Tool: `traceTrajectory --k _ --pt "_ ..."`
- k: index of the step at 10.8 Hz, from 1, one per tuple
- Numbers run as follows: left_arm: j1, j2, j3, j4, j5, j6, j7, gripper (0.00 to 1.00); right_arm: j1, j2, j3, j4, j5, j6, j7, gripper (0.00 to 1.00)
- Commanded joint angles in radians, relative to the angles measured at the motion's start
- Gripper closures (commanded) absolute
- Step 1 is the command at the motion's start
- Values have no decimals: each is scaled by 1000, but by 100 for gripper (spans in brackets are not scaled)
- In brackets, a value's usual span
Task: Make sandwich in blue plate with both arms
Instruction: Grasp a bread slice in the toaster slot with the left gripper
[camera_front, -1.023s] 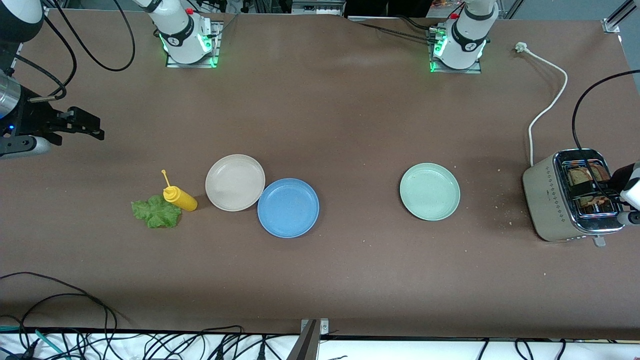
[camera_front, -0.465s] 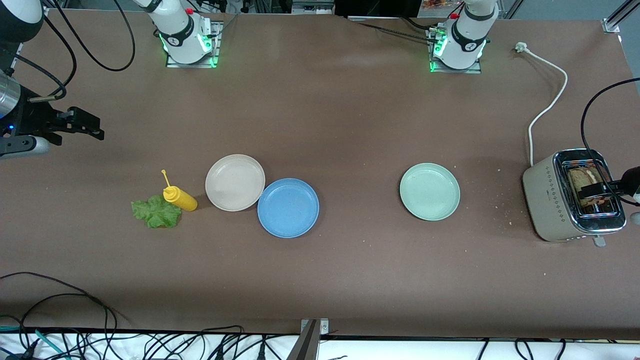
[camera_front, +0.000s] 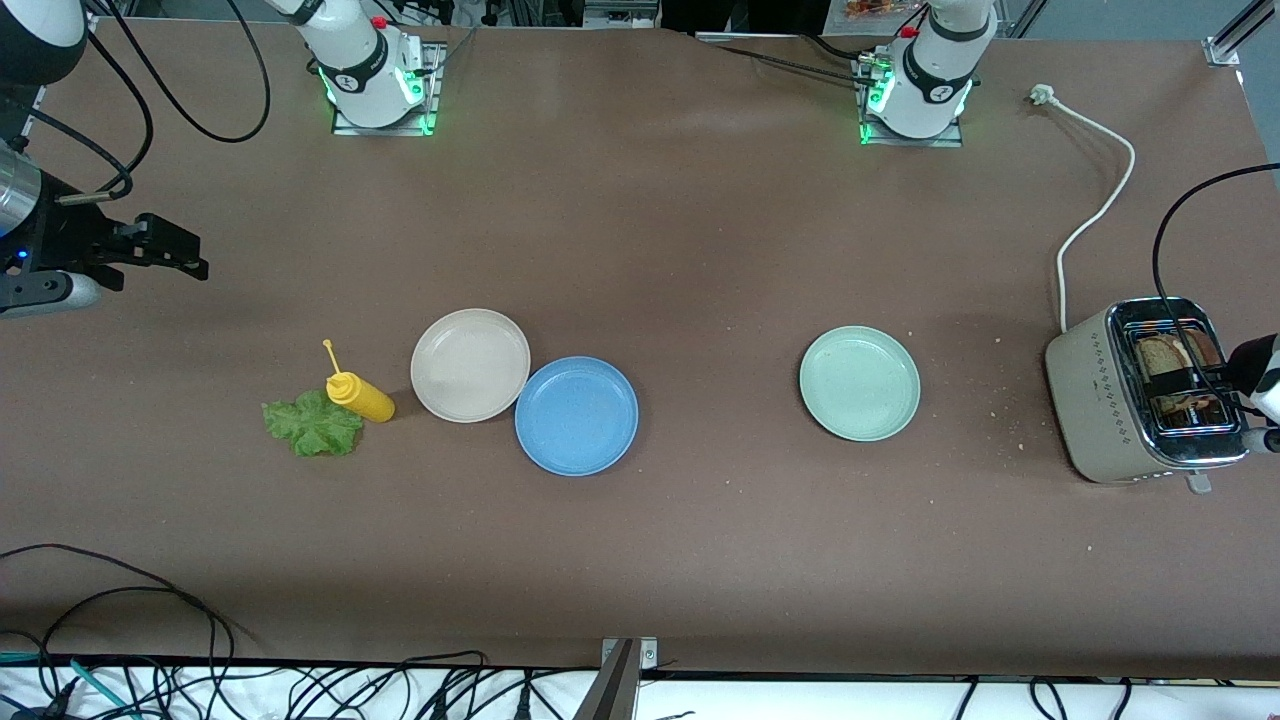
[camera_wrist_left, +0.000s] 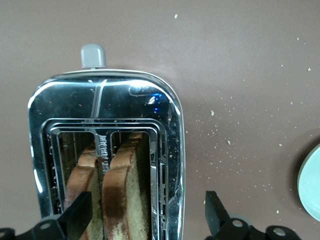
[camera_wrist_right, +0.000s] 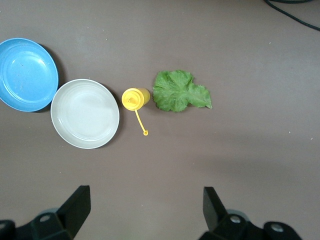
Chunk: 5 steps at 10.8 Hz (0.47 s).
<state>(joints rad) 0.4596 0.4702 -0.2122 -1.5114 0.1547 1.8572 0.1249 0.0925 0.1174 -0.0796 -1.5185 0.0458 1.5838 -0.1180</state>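
Two bread slices (camera_wrist_left: 112, 192) stand in the toaster (camera_front: 1140, 395) at the front view's right edge, beneath the wide-open, empty left gripper (camera_wrist_left: 145, 217); a misaligned descent could strike the chrome rim. Centre frame, the blue plate (camera_front: 576, 415) lies bare, while the right gripper (camera_wrist_right: 142, 207) waits upper left, spread and empty.

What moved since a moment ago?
Only the left hand moved: it shifted a little back and forth over the toaster, open, holding nothing. The bread stayed in its slots. The right hand, blue plate and lettuce stayed put.
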Motion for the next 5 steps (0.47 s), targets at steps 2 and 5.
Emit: traceTrajectory --k 2,5 --pt "4 -2 -9 -10 14 -27 16 1 -4 -1 0 14 9 -5 -6 0" --pt "10 7 -9 -10 20 -50 18 2 -4 -1 0 14 9 -5 -6 0"
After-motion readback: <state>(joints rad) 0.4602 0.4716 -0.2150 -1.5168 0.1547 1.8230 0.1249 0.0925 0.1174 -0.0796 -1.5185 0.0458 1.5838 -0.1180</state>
